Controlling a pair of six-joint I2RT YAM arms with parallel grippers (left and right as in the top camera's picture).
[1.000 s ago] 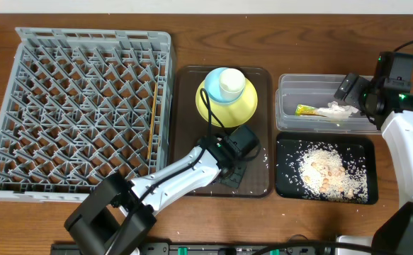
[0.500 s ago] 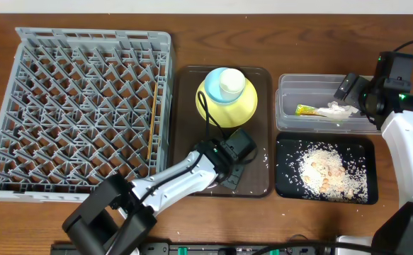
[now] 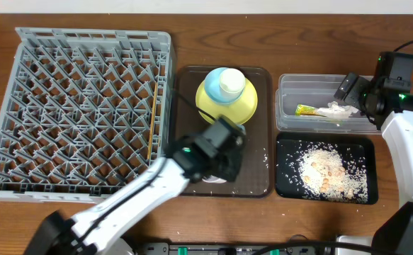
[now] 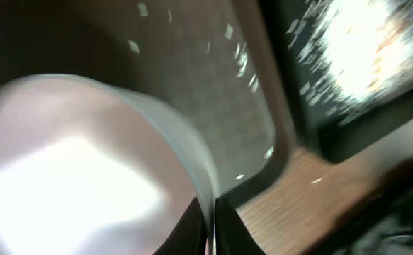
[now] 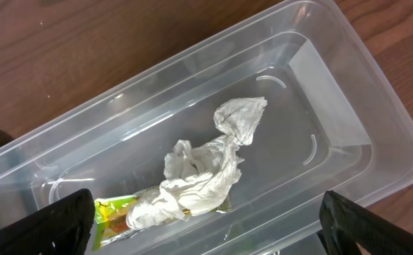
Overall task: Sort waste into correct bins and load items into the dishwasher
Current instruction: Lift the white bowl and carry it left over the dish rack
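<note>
My left claw (image 4: 207, 228) pinches the white bowl (image 4: 71, 177) by its rim; my right claw (image 5: 210, 223) hangs spread wide above the tub (image 5: 334, 92) with the tissue (image 5: 206, 170).

A wooden table (image 3: 305, 42) fills almost the whole overhead view, its top a warm reddish brown with fine grain running left to right. Along the top edge of the frame a pale strip (image 3: 192, 6) shows beyond the table's far edge; whether it is wall or floor cannot be told. The light is even and soft, casting only faint shadows on the wood.
</note>
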